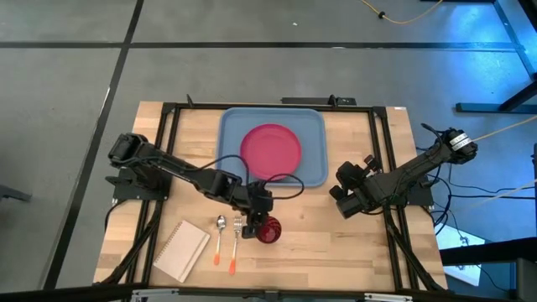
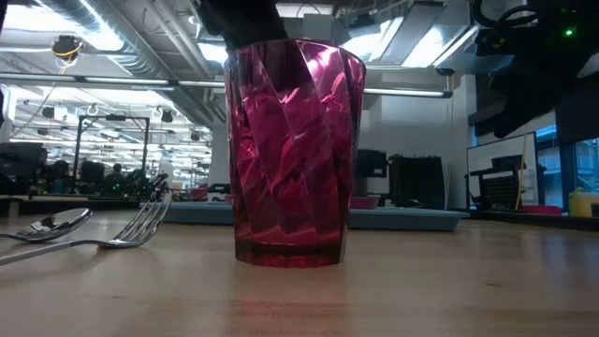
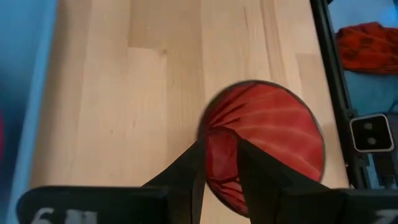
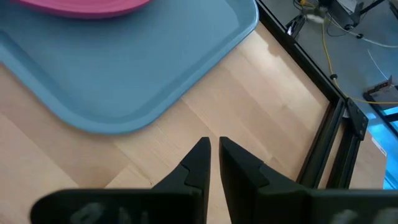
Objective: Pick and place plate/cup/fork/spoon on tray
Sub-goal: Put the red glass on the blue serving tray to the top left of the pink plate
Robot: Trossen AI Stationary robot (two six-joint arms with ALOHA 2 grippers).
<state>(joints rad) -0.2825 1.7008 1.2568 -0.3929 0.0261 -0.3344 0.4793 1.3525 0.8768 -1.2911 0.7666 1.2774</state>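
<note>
One item, the plate (image 1: pixel 271 151), already lies on the tray (image 1: pixel 315 172) in the high view, while the left gripper (image 1: pixel 264 220) is at the cup (image 1: pixel 269 230), just beside the fork (image 1: pixel 236 243) and spoon (image 1: pixel 219 237), and the right gripper (image 1: pixel 346 201) waits near the tray's corner. From the low view, the cup (image 2: pixel 292 154) stands upright on the table (image 2: pixel 449 281), so the cup pickup looks in hand. The left wrist view shows fingers (image 3: pixel 186 177) still part open at the cup's (image 3: pixel 273 134) rim, calling for them to close on it before a straight lift clear of the cutlery; the right wrist view shows its fingers (image 4: pixel 198 163) nearly together, holding nothing.
</note>
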